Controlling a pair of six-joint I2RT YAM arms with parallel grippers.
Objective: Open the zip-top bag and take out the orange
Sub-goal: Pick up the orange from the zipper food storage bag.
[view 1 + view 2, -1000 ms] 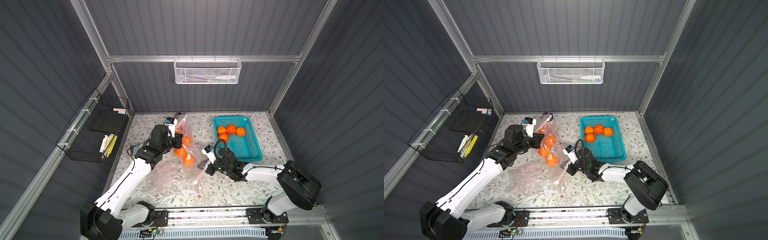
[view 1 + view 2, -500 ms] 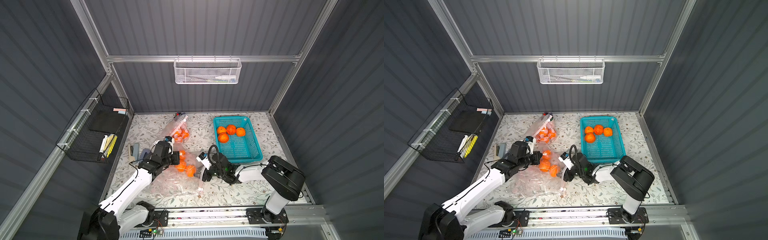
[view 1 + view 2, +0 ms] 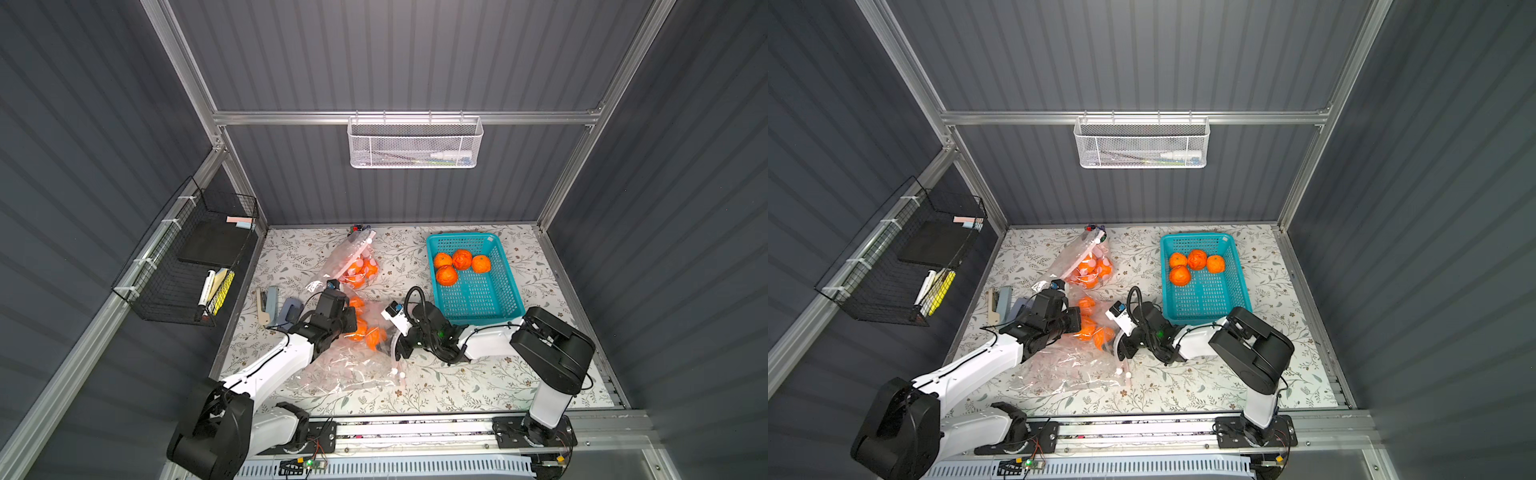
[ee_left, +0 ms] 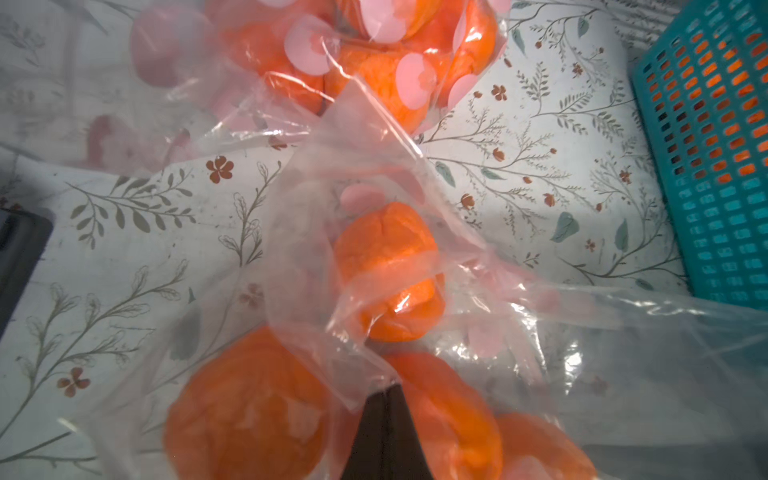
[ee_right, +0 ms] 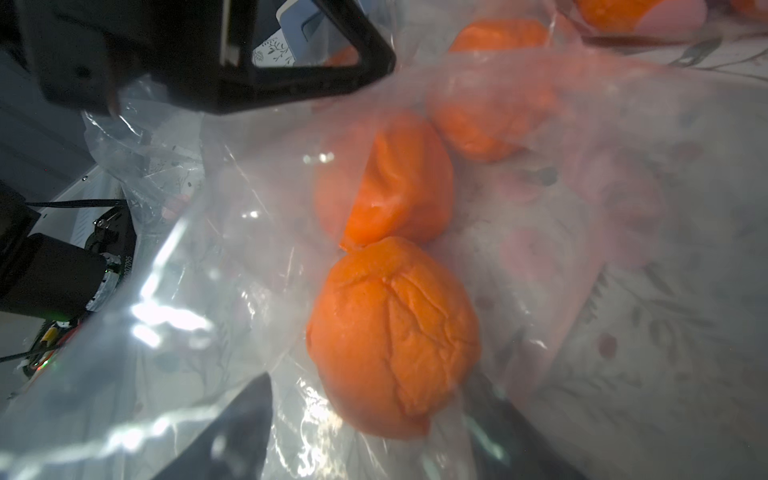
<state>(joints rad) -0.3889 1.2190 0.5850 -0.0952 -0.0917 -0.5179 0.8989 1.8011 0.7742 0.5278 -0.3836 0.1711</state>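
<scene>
The zip-top bag (image 3: 349, 370) is clear, crumpled plastic printed with pale pink dots. It lies slack on the counter (image 3: 457, 374) toward the front, with its film bunched up at mid-counter. A cluster of oranges (image 3: 1088, 328) sits inside that bunched end. The nearest orange (image 5: 390, 336) is bright with wrinkled, creased skin and touches a second one behind it; whether film covers it is unclear.

Left arm (image 3: 274, 365) & right arm (image 3: 490, 345) are built w/ white links, blk joints; on the right, blk cable loop (image 3: 415, 287) & green LED (image 3: 441, 332) are seen far from rail (image 3: 415, 430).
</scene>
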